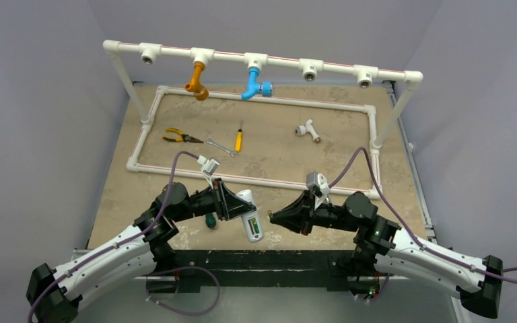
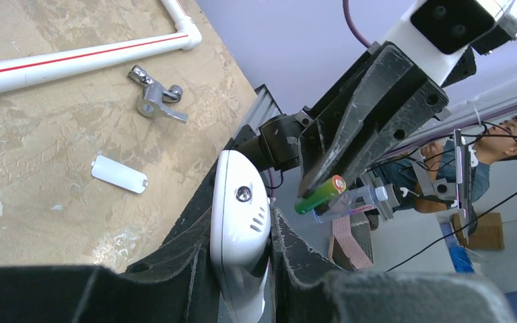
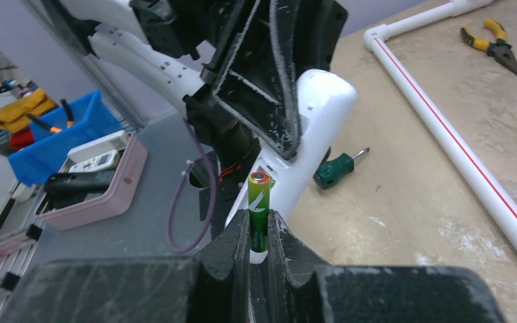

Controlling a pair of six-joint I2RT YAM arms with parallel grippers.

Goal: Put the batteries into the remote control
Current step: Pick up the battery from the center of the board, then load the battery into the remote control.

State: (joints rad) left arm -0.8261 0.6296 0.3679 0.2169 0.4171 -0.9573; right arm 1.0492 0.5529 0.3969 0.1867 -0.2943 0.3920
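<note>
My left end effector (image 2: 239, 252) is clamped tight on the remote control (image 2: 239, 202), holding it above the near edge of the worktop (image 2: 54, 168). My right end effector (image 3: 259, 229) is pinching one green battery (image 3: 258, 198) right by the remote, can't tell if they're touching.

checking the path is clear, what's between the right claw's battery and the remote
Nothing. The top view shows only a short bare gap between the right claw and the remote control; in the right wrist view the battery sits close to it, unobstructed.
</note>
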